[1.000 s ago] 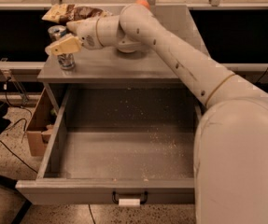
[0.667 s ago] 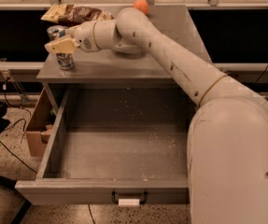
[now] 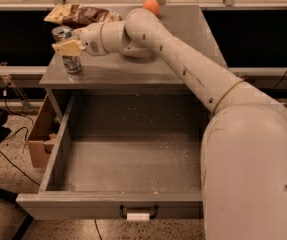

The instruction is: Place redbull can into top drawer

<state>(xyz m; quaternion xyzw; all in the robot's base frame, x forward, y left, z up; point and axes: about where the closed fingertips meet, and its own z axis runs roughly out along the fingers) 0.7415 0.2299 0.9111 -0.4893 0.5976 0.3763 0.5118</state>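
The redbull can (image 3: 73, 64) stands upright at the left front of the grey counter top (image 3: 148, 73); its silver top shows above the gripper. My gripper (image 3: 67, 47) is at the can's middle, reaching in from the right and covering part of its side. The top drawer (image 3: 108, 204) is pulled wide open below the counter. Its speckled grey floor is bare, and a black handle (image 3: 138, 211) and a white tag (image 3: 137, 217) sit on the front panel.
A brown-and-yellow snack bag (image 3: 80, 14) lies at the counter's back left, behind the can. An orange ball (image 3: 151, 6) sits at the back middle. A cardboard box (image 3: 40, 144) stands on the floor left of the drawer. My arm spans the right side.
The gripper has stayed at the can. The arm's elbow and upper link have shifted slightly. The can has not moved.
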